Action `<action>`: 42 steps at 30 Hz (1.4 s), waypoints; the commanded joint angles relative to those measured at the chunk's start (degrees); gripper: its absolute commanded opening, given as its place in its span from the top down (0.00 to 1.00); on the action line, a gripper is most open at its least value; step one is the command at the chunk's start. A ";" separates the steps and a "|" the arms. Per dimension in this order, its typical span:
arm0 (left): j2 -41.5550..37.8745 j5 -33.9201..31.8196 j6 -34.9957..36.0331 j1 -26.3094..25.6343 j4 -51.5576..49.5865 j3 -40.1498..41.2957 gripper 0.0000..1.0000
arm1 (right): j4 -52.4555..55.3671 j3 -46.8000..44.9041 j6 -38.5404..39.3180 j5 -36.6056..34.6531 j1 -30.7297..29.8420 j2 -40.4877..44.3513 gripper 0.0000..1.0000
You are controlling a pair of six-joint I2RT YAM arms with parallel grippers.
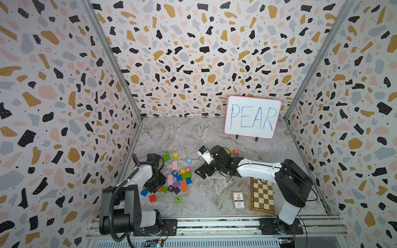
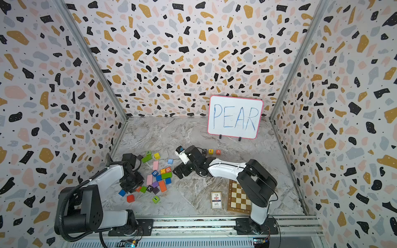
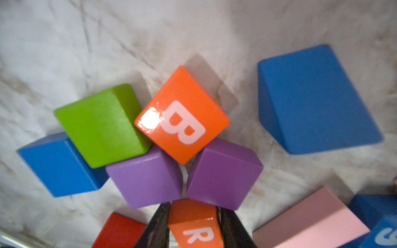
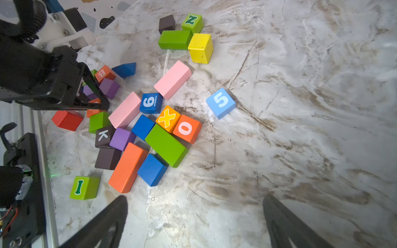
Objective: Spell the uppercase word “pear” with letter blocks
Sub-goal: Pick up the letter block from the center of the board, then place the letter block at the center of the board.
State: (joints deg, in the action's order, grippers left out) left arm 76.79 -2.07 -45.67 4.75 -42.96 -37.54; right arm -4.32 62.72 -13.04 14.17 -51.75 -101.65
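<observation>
Left hand (image 3: 192,209) clamps the R block (image 3: 195,232) in the pile (image 1: 178,178) near the left edge of the bench (image 1: 211,190); right hand (image 4: 195,198) gapes wide. P (image 2: 204,151), E (image 2: 211,151), A (image 2: 218,151) sit in a row toward the far edge.

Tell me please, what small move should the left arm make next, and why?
Probably lift the R block straight up: the left gripper grips its sides, purple blocks lie close, and P, E and A already stand in a row.
</observation>
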 commanded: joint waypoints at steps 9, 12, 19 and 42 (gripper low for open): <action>-8.76 0.70 -0.89 -2.60 -8.53 -5.29 0.68 | 2.74 1.05 -1.44 -1.28 1.49 3.83 0.00; -9.82 0.98 -2.38 -4.68 -8.47 -5.65 0.68 | 3.17 0.33 -2.82 -0.91 2.72 5.63 0.00; -6.64 3.12 -11.99 -17.95 -5.54 -7.58 0.69 | 3.94 -6.83 -5.61 -2.59 6.39 13.41 0.00; 29.29 10.25 -21.26 -42.19 9.37 -28.13 0.56 | 4.32 -25.80 -12.28 -1.79 19.49 26.67 0.01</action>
State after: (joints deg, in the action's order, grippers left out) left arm 105.23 6.68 -66.87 -37.26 -34.17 -66.17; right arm -0.03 37.54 -24.67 12.14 -32.47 -76.03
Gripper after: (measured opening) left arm 0.416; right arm 0.986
